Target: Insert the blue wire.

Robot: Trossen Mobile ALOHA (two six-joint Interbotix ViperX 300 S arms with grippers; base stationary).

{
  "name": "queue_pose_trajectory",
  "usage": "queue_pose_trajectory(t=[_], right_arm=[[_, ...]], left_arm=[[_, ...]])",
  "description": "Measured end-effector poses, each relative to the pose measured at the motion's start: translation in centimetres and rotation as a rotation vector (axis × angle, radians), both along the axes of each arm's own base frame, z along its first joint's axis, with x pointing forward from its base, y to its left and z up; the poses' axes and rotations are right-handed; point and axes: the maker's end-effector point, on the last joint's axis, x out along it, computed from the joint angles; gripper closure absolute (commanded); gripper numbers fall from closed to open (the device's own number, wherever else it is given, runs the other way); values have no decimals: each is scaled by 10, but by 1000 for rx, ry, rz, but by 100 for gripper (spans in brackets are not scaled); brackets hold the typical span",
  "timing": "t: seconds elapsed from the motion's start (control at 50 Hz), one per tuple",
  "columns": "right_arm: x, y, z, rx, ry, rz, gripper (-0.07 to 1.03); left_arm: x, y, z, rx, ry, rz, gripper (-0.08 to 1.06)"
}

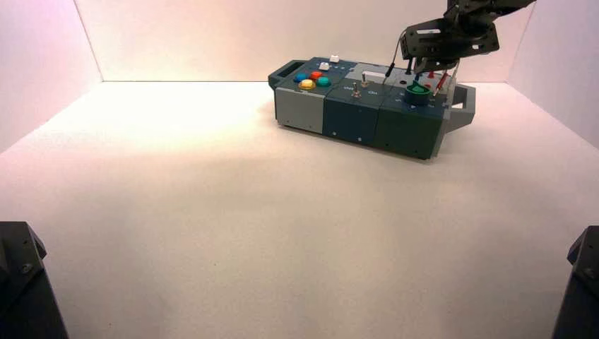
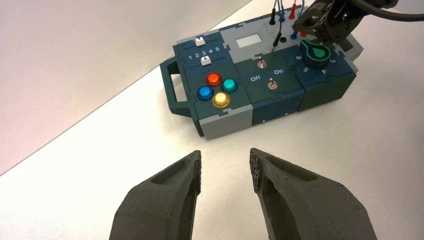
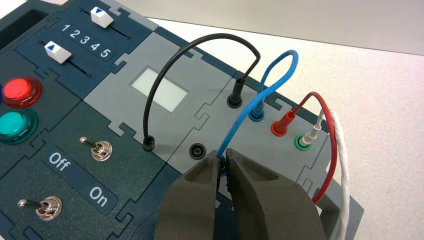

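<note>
The blue wire loops up from its blue socket on the grey panel and runs down into my right gripper, which is shut on its free end. The plug is hidden between the fingers. An empty black socket lies just beside the fingertips. In the high view the right gripper hangs over the box's right end. My left gripper is open and empty, well short of the box.
A black wire arches from a socket beside the blue one to a loose plug. Red and white wires sit on the far side. Toggle switches, sliders, coloured buttons and a green knob fill the box.
</note>
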Motion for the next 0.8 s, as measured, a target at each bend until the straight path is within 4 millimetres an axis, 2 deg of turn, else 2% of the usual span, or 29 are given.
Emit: queue_pose_trajectory(t=[0.8], right_arm=[[-3,-1,0,-1,18,0,99]], left_arm=[[0,1,0,1,-1,1,45]])
